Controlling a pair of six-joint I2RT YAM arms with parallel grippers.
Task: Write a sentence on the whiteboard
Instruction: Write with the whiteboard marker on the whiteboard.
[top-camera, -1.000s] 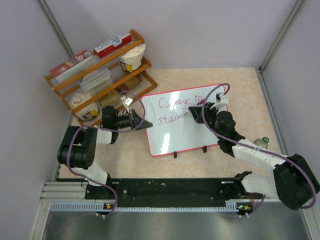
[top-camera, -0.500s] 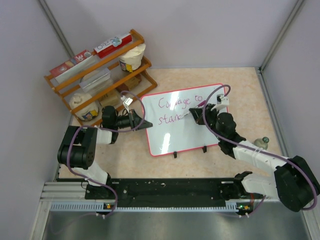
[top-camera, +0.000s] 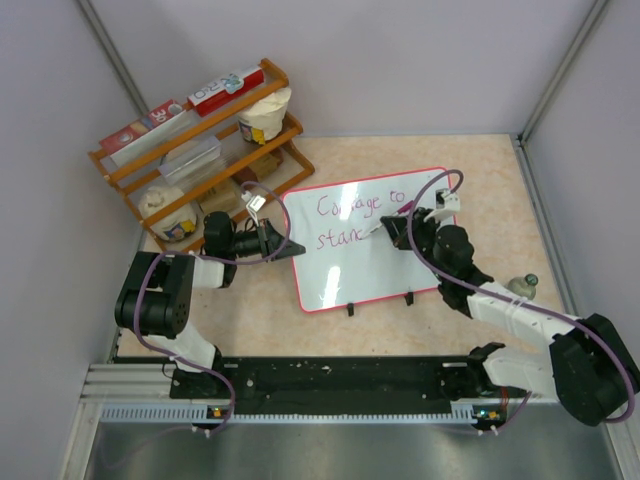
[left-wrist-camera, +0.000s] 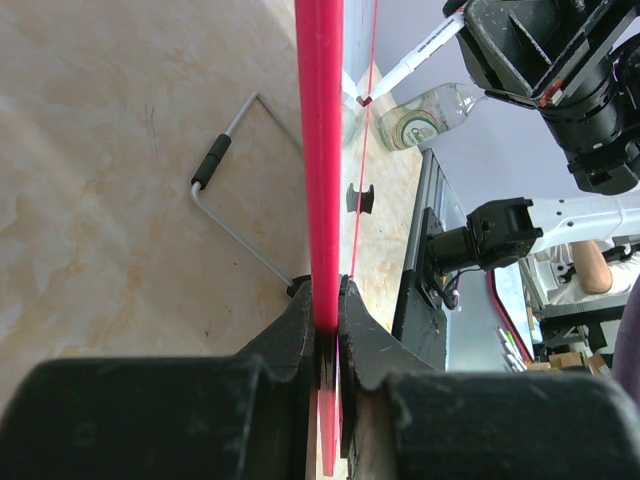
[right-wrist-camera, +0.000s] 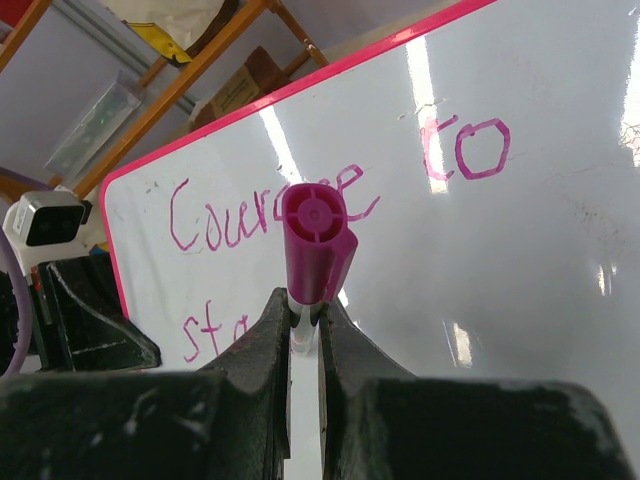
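Note:
The whiteboard (top-camera: 375, 265) with a pink-red rim lies mid-table, two black clips at its near edge. On it the sentence (top-camera: 350, 212) reads "Courage to" with "stanc" below in purplish-pink; it also shows in the right wrist view (right-wrist-camera: 260, 215). My left gripper (top-camera: 268, 240) is shut on the whiteboard's left rim (left-wrist-camera: 320, 200). My right gripper (top-camera: 392, 230) is shut on a white marker with a magenta cap (right-wrist-camera: 315, 245), its tip (left-wrist-camera: 365, 100) touching the board beside "stanc". The marker hides part of "Courage".
A wooden rack (top-camera: 200, 150) with boxes and cups stands at the back left. A small bottle (top-camera: 520, 287) lies at the right by my right arm. A bent wire stand (left-wrist-camera: 235, 200) lies on the table behind the board.
My right gripper and the marker have shifted slightly right along the second line. The left gripper has not moved.

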